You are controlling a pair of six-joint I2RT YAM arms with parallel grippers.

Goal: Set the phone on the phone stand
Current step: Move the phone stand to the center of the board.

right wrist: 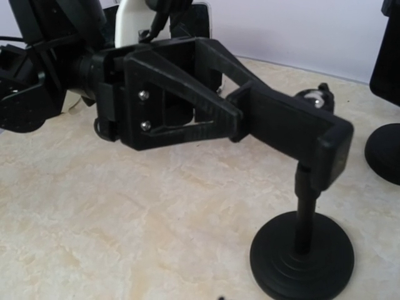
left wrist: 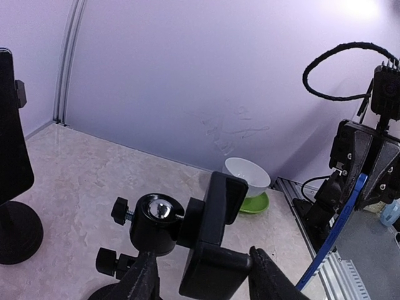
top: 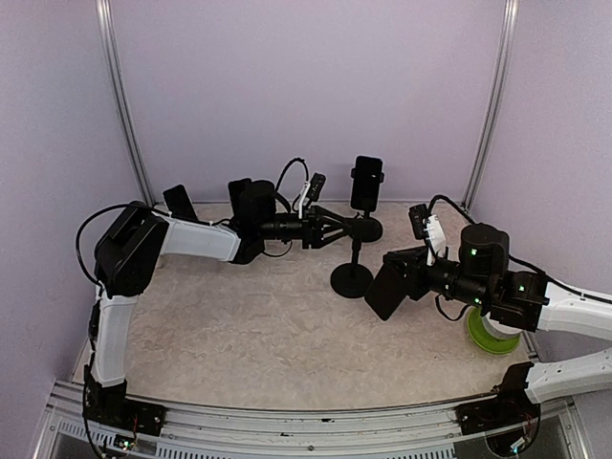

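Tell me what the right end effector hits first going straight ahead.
Probably the phone stand: the right end effector, gripping the phone, points at its pole and base. Depth is uncertain.

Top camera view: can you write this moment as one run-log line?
left hand: closing on cradle of black round-based phone stand | right hand: holding black flat phone beside stand | phone: not yet on stand
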